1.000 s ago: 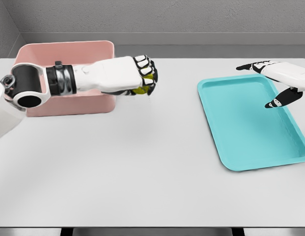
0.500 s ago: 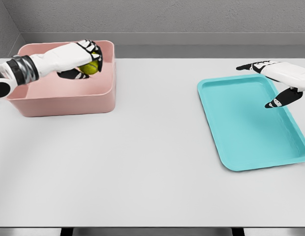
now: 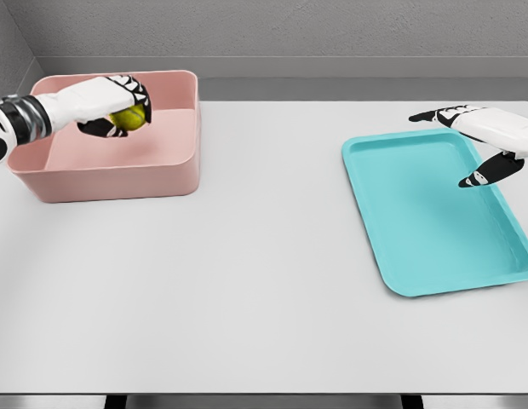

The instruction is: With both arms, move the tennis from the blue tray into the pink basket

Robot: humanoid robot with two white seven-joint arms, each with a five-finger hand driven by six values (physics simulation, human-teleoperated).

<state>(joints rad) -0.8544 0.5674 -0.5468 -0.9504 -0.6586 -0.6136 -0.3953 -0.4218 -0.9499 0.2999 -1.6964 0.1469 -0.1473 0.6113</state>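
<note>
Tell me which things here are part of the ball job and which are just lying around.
Part of the job:
tennis ball, gripped in the left hand
pink basket, under that hand
blue tray, nothing in it
right hand, open over the tray's far right edge

Just lying about:
nothing; only the white table carrying it all

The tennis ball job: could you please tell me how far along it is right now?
Done: the blue tray holds nothing, so the pickup and carry are over. In hand: the left hand grips the tennis ball over the inside of the pink basket. Left: letting the ball go into the basket. The right hand hangs open over the tray's far right corner.
</note>
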